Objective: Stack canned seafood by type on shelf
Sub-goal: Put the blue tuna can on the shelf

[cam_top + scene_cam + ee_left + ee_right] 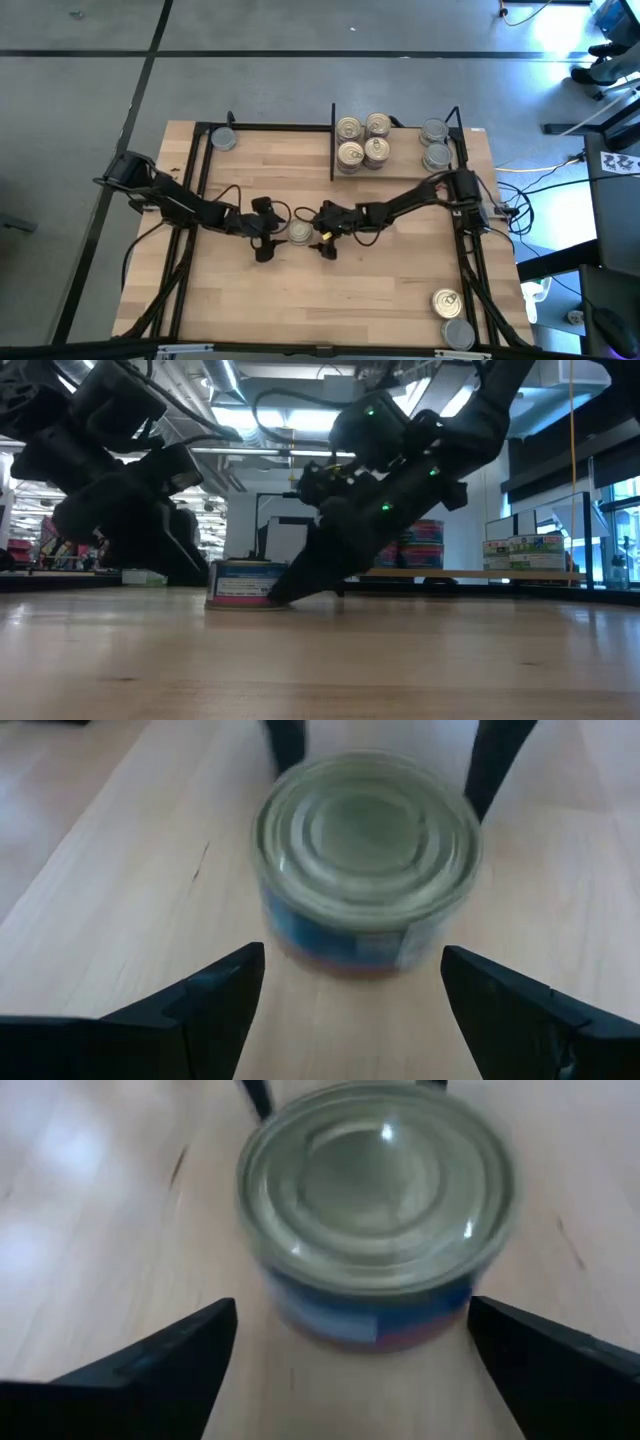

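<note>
**One Tin Between Two Arms**

A low round grey-lidded metal tin (299,231) sits on the light-wood table (400,270), between the spread left gripper (268,235) and spread right gripper (322,233) (neither holds it). Next, probably: one closes, carrying it to matching tins.

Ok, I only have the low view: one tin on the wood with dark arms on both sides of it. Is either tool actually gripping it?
Observer: No. The left tool is open, its fingers apart from the blue-labelled tin.
Operator: And the right one?
Observer: The right tool is open too, facing that tin from the opposite side.
Operator: What's already on the shelf?
Observer: Four gold-lidded tins sit right of the divider, two grey-lidded tins in the far right corner.
Operator: Any loose ones?
Observer: Two tins near the table's front right corner.
</note>
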Robot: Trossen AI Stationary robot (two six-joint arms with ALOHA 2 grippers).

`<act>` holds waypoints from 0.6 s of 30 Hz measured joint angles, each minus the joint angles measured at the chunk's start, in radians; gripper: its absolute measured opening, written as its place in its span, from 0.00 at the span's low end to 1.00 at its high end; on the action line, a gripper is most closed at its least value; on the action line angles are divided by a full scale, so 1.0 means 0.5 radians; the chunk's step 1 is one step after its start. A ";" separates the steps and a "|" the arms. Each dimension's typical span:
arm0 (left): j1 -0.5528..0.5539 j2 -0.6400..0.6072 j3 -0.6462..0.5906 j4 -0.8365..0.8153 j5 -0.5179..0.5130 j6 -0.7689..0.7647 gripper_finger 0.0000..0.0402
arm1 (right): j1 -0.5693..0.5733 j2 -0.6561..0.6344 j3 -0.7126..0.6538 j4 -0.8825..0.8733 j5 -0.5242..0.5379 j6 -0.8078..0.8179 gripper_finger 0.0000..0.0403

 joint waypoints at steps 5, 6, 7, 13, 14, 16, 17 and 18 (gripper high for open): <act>0.000 0.102 -0.001 0.094 0.010 0.054 0.76 | 0.002 0.079 0.071 0.020 0.054 -0.068 0.98; 0.000 0.126 0.000 0.128 0.010 0.063 0.76 | 0.002 0.092 0.085 0.024 0.054 -0.079 0.98; -0.001 0.144 0.001 0.150 0.014 0.073 0.76 | 0.002 0.106 0.099 0.037 0.057 -0.100 0.98; -0.002 0.311 -0.003 0.380 0.010 0.092 0.76 | 0.002 0.121 0.121 0.051 0.040 -0.147 0.96; -0.002 0.324 -0.003 0.391 0.010 0.094 0.76 | 0.001 0.121 0.121 0.055 0.041 -0.149 0.96; -0.002 0.346 -0.003 0.414 0.009 0.082 0.76 | 0.001 0.121 0.121 0.058 0.038 -0.155 0.96; -0.002 0.353 -0.003 0.421 0.005 0.072 0.76 | 0.002 0.122 0.121 0.060 0.039 -0.154 0.96; -0.002 0.352 -0.002 0.422 0.004 0.070 0.76 | 0.002 0.122 0.121 0.064 0.039 -0.158 0.96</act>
